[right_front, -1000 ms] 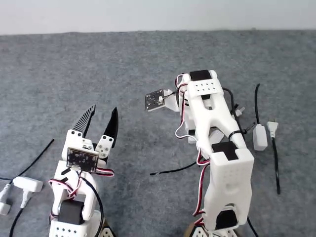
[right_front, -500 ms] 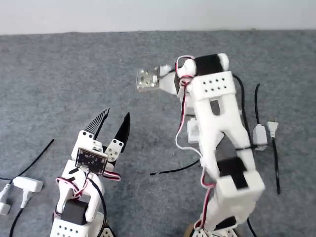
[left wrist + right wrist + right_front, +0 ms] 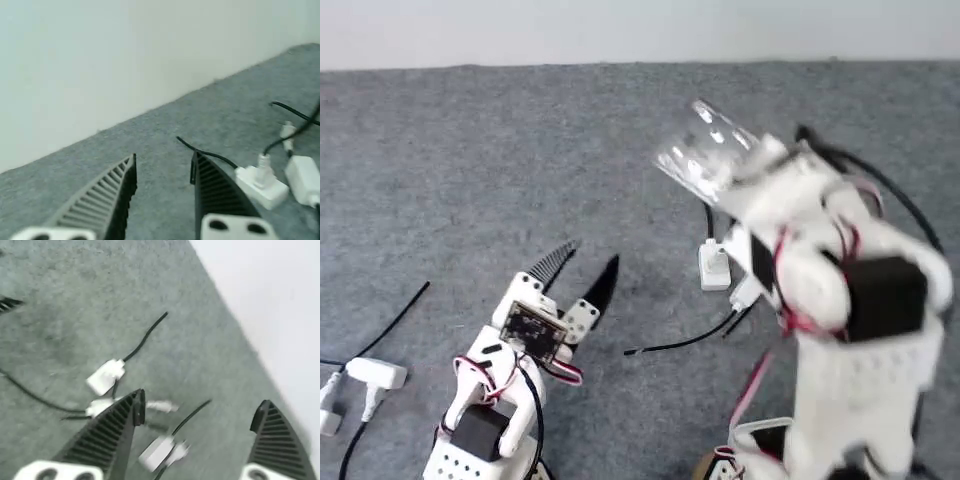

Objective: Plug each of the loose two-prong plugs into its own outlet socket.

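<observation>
My left gripper stands open and empty at the front left of the grey carpet. In its own view the left gripper points toward a white outlet socket with a plug stuck in it and a second white block beside it. That white outlet socket lies mid-table with a black cord trailing toward the back. The right arm is raised at the right. The right gripper is open wide above a white socket and a loose plug.
At the front left edge lie another white socket, a white plug and a thin black cord. A pale wall bounds the carpet at the back. Another white plug piece lies under the right gripper.
The right arm has swung up and to the right, uncovering the mid-table socket. The left gripper has shifted right and a little toward the front, still open.
</observation>
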Motion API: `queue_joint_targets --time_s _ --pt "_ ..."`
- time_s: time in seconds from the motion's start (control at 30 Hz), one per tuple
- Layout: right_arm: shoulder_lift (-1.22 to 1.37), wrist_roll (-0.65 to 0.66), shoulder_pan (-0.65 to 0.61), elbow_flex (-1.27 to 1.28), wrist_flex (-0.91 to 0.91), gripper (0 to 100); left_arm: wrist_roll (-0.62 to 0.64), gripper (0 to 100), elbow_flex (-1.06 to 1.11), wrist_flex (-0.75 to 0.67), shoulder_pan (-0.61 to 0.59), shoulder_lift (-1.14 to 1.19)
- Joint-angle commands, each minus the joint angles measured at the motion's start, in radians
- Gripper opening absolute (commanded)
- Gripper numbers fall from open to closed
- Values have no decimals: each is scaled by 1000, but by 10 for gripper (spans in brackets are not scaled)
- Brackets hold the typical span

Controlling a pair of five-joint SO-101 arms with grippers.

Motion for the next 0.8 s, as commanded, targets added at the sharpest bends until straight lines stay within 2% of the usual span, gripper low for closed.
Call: queue_joint_targets --time_s 0.0,0.2,0.4,0.57,0.77 --pt "-214 -64 38 221 38 336 14 191 -54 71 92 -2" --pt "-621 -160 42 502 38 336 -21 192 -74 132 239 0" --pt "-949 -176 42 793 36 336 -23 192 -114 170 273 25" --pt "-1142 -226 54 914 15 336 15 192 -255 192 290 241" --pt "-1204 -230 59 916 13 336 -37 192 -355 121 376 603"
